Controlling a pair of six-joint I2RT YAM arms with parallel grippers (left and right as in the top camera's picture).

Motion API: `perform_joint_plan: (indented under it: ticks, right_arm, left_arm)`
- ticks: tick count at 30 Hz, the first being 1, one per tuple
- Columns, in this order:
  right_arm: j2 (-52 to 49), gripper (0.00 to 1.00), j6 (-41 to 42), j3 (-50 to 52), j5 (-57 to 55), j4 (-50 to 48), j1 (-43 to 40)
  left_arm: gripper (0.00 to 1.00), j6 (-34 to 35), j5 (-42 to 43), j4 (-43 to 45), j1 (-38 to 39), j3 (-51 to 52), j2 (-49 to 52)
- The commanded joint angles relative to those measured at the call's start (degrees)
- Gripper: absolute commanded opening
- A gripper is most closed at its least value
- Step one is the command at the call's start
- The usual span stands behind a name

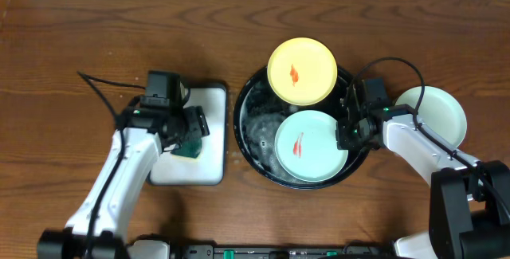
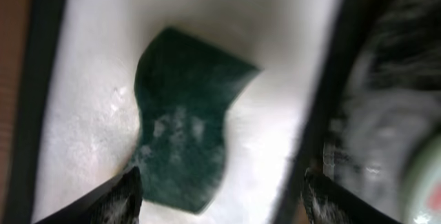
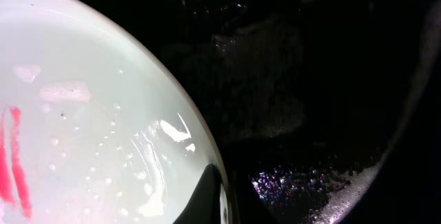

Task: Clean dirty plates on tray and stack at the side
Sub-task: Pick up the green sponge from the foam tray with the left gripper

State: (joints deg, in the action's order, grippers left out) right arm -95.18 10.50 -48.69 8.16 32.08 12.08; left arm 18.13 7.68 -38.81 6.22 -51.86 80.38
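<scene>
Progress: one clean mint plate (image 1: 437, 114) sits on the tabletop (image 1: 80, 44); yellow plate (image 1: 301, 70) and smeared mint plate (image 1: 309, 145) lie uncleaned in the tray (image 1: 256, 107). Right gripper (image 1: 349, 128) pinches the latter's rim; left gripper (image 2: 224, 200) gapes over the sponge (image 2: 186, 120).

Open: tabletop (image 1: 64, 44), far left and along the back | Tight: gap between white tray (image 1: 209, 163) and black tray (image 1: 253, 103) | Blocked: yellow plate (image 1: 301, 71) over back rim; mint plate (image 1: 309, 145) filling tray's right floor; second mint plate (image 1: 438, 111) on table, right

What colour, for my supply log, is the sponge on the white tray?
Dark green. The sponge shows best in the left wrist view, lying on the white tray.
</scene>
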Motion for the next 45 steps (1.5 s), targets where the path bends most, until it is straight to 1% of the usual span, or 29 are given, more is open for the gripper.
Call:
perform_joint_plan:
  ticks: [1,4,5,6,7,8,9,11,12,14,15,20,23,24,25,26,29,30,33,37,38,42,45]
  right_arm:
    - [-2.1,0.01,1.5,0.7,-2.1,-0.6,0.3]
    - [-2.1,0.01,1.7,0.7,-2.1,-0.6,0.3]
    - [-2.1,0.01,1.9,0.7,-2.1,-0.6,0.3]
    - [-2.1,0.01,1.9,0.7,-2.1,-0.6,0.3]
    - [-2.1,0.01,1.9,0.7,-2.1,-0.5,0.3]
    - [-2.1,0.01,1.9,0.7,-2.1,-0.5,0.3]
    - [-2.1,0.01,1.9,0.7,-2.1,-0.5,0.3]
    - [-2.1,0.01,1.9,0.7,-2.1,-0.4,0.3]
    - [-2.1,0.01,1.9,0.7,-2.1,-0.4,0.3]
    - [-2.1,0.01,1.9,0.7,-2.1,-0.4,0.3]
    - [-2.1,0.01,1.9,0.7,-2.1,-0.4,0.3]
    - [-2.1,0.01,2.1,0.7,-1.9,-0.2,0.3]
    - [-2.1,0.01,2.1,0.7,-1.9,0.0,0.3]
    - [-2.1,0.01,2.1,0.7,-1.9,0.1,0.3]
    - [-2.1,0.01,2.1,0.7,-1.9,0.1,0.3]
    - [-2.1,0.01,2.1,0.7,-1.9,0.1,0.3]
    - [-2.1,0.01,2.1,0.7,-1.9,0.1,0.3]
    - [-2.1,0.01,2.1,0.7,-1.9,0.1,0.3]
    - [-2.1,0.01,2.1,0.7,-1.9,0.1,0.3]
    - [-2.1,0.01,2.1,0.7,-1.9,0.1,0.3]
    - [-2.1,0.01,2.1,0.7,-1.9,0.1,0.3]
    - [-2.1,0.01,2.1,0.7,-1.9,0.1,0.3]
    - [-2.1,0.01,2.1,0.7,-1.9,0.1,0.3]
  left_arm:
    - [0.74,-0.1,-3.4,2.0,0.1,2.2,4.7]
    - [0.74,-0.2,-7.9,5.5,0.1,2.2,9.5]
    - [0.74,-0.8,-8.2,7.3,0.1,2.2,11.2]
    - [0.72,-1.2,-8.2,8.4,0.1,2.2,12.0]
    - [0.68,-1.7,-8.1,9.3,0.1,2.2,13.0]
    - [0.62,-2.1,-7.9,9.8,0.1,2.2,13.9]
    - [0.50,-2.9,-7.5,10.3,0.1,2.2,15.0]
    - [0.36,-3.3,-6.8,10.5,0.1,2.2,16.4]
    - [0.25,-3.3,-6.8,10.5,0.1,2.2,17.1]
    - [0.12,-3.3,-6.8,10.5,0.1,2.2,18.5]
    - [0.08,-3.3,-6.8,10.5,0.1,2.2,19.1]
    - [0.08,-3.3,-6.9,10.2,0.1,1.9,18.9]
    - [0.08,-3.3,-6.9,7.3,0.1,0.0,16.9]
    - [0.13,-3.3,-6.9,6.4,0.1,-0.7,16.1]
    - [0.36,-3.3,-6.8,5.6,0.1,-1.3,15.1]
    - [0.45,-3.3,-6.8,5.2,0.1,-1.5,14.3]
    - [0.57,-3.3,-6.8,4.1,0.1,-1.6,11.8]
    - [0.58,-3.3,-6.8,3.5,0.1,-1.6,11.2]
    - [0.57,-3.3,-6.8,2.0,0.1,-1.6,11.0]
    - [0.37,-3.3,-6.8,1.7,0.1,-0.9,11.1]
    - [0.36,-3.3,-6.8,2.0,0.1,-0.6,11.1]
    - [0.36,-3.3,-6.9,4.9,0.1,2.2,11.4]
    - [0.43,-3.3,-6.9,9.4,0.1,5.5,12.4]
